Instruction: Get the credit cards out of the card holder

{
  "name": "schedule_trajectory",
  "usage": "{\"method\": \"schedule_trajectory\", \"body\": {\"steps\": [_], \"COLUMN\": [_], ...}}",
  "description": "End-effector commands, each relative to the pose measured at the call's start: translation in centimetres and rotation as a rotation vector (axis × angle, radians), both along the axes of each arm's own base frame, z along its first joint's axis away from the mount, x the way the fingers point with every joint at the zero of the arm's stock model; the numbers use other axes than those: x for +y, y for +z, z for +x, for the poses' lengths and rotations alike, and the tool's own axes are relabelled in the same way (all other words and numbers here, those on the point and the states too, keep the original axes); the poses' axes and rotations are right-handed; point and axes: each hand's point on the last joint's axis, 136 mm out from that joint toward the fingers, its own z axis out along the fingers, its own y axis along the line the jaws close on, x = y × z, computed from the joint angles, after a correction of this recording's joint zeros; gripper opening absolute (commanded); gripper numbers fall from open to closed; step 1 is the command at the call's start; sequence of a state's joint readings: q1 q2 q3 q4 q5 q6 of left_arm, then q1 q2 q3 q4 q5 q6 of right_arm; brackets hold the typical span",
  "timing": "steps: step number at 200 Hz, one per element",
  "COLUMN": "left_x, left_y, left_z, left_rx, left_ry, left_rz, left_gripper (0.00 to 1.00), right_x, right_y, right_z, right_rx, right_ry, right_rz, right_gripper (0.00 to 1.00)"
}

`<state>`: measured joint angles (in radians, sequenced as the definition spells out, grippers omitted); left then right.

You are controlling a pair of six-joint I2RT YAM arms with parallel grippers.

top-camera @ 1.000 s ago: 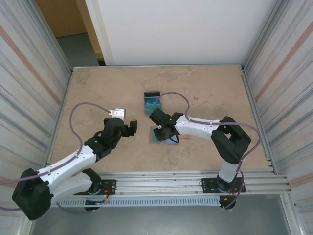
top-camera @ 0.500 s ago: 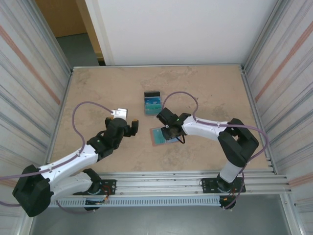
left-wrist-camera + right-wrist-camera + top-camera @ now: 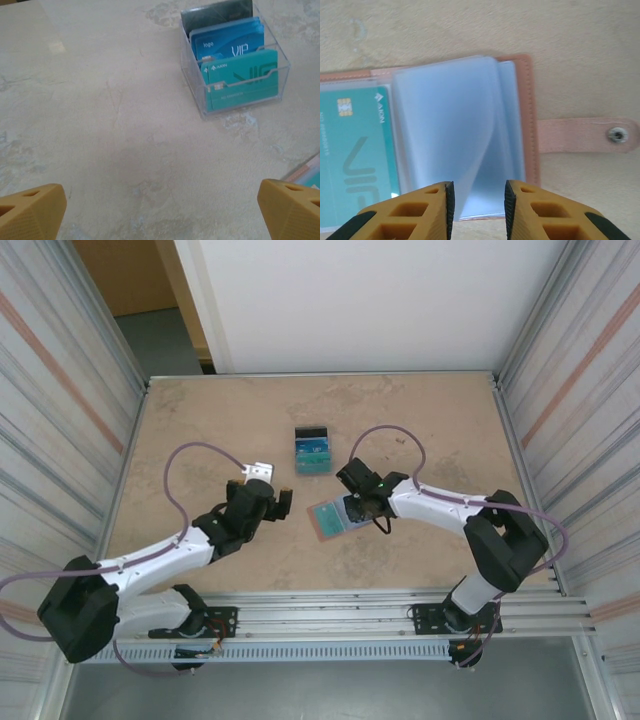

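The card holder lies open on the table, a reddish-brown wallet with pale blue sleeves and a strap tab pointing right. A teal credit card sits in its left-hand pocket. My right gripper hovers over the wallet's near edge, jaws open by a narrow gap, a curled sleeve just beyond them and nothing held. It is at the wallet's right side in the top view. My left gripper is wide open left of the wallet, with bare table between its fingers.
A clear plastic box stands behind the wallet, holding upright blue, teal and dark cards; in the top view the box is at mid-table. A corner of the wallet reaches into the left wrist view. Metal walls enclose the table.
The right gripper has drawn back to the right, uncovering more of the open wallet. The left arm has reached further right toward the wallet.
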<state>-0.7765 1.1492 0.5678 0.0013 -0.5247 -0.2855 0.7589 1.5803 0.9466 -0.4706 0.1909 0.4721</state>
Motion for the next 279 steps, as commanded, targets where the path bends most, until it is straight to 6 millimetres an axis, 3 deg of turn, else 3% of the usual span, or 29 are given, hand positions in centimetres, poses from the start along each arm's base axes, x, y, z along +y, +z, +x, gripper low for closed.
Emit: {"method": "schedule_trajectory", "body": {"steps": [1,49,106,157,235,279], "left_x": [-1.3,-4.5,-7.5,-8.1,-7.7,-7.2], "left_y": [1.0,-1.0,-3.4,-5.8,-8.3,-9.6], "left_z": [0.5,0.1,-0.5,-0.4,0.1,-0.1], "left_rx": [-0.021,0.039,0.093,0.152,0.241,0.273], "left_ry": [-0.007,-0.076,-0.13,-0.143,-0.14,-0.128], "left_rz": [-0.029,-0.058,-0.028,0.005,0.015,0.049], "left_gripper": [0.99,0.99,0.99,0.99,0.99,0.99], "right_x": [-1.4,-3.2,-5.3,-1.1,4.6,6.3], "right_y": [0.3,-0.5,2.7,4.2,2.7,1.9], "right_z": [0.6,0.9,1.4,0.4,-0.6,-0.7], "right_rx": [-0.016,0.025,-0.023,0.053,0.205,0.237], "right_ry": [-0.068,-0.137,-0.227,-0.111,0.028,0.059], "right_rz": [0.008,0.024,0.095,0.294,0.408,0.402], "right_gripper": [0.33,0.32,0.31,0.29,0.23,0.18]}}
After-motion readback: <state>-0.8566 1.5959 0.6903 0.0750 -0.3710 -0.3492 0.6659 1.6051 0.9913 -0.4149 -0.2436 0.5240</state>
